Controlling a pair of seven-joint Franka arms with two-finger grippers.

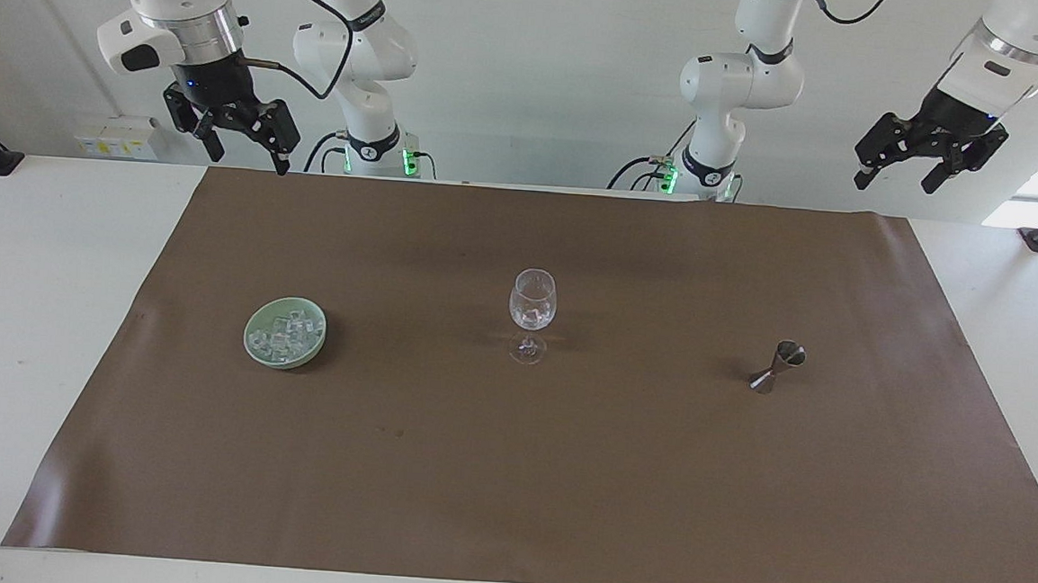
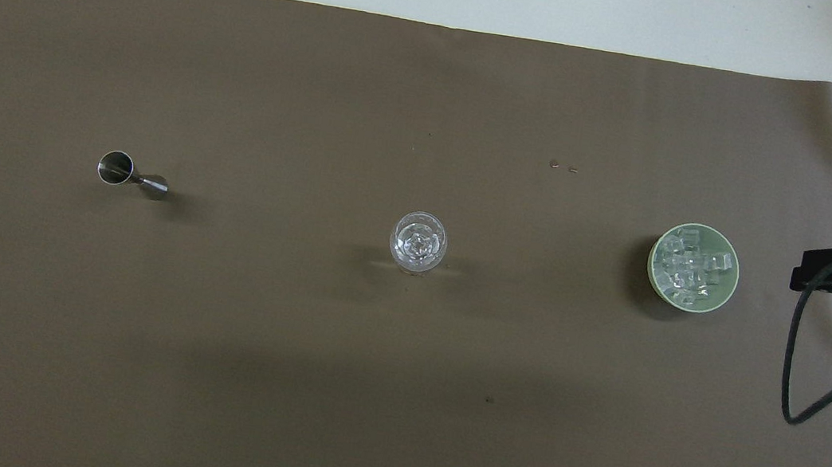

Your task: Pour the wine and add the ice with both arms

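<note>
My right claw (image 1: 244, 144) and left claw (image 1: 899, 168) hang raised, fingers apart, empty; glass (image 1: 531, 315) stands between ice bowl (image 1: 285, 332) and jigger (image 1: 778, 366).

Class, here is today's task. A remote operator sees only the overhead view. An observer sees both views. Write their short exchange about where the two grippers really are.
Operator: Is the right gripper down beside the green bowl of ice?
Observer: No. It hangs high in the air at the right arm's end of the table, well apart from the bowl.
Operator: Of the left gripper I see only a black tip. Does it hold the jigger?
Observer: No. It is raised at the left arm's end, open and empty. The jigger sits on the brown mat.
</note>
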